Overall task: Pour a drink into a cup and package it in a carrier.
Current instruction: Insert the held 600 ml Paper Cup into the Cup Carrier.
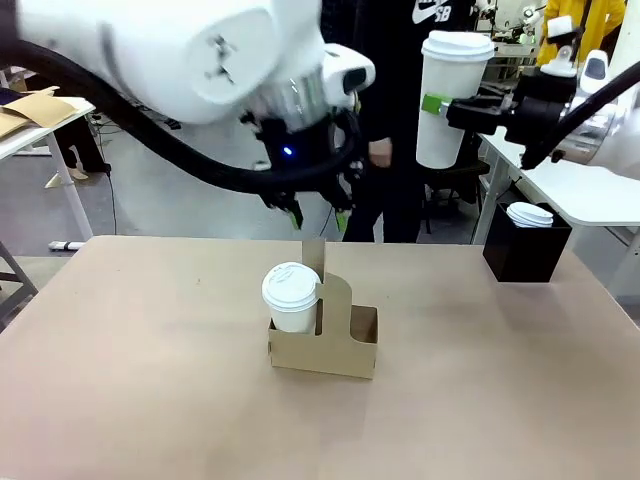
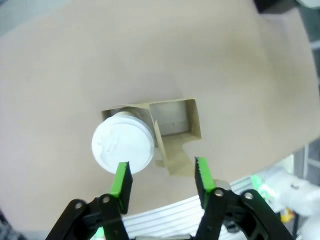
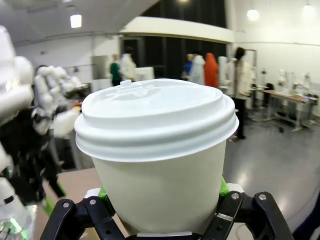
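my left gripper (image 2: pixel 161 165): fingers spread, empty, hanging clear of the lid | just below it: seated cup (image 2: pixel 122 145), lidded, upright in one carrier (image 2: pixel 195 117) hole; neighbouring hole free, likely for the next | my right gripper (image 1: pixel 445 108): clamped on held cup (image 3: pixel 160 165), lidded, kept high and upright, I judge against spilling

We hung our left arm (image 1: pixel 150 50) in from the left with the wrist bent over, so that our left gripper (image 1: pixel 318 215) pointed straight down, its jaws apart and nothing between the green pads (image 2: pixel 121 177). Our right arm (image 1: pixel 622 140) reached in from the right and was raised high. We had the right gripper (image 1: pixel 440 106) turned sideways, its fingers clamped on the sides of a lidded white cup (image 1: pixel 447 60), which we held upright.
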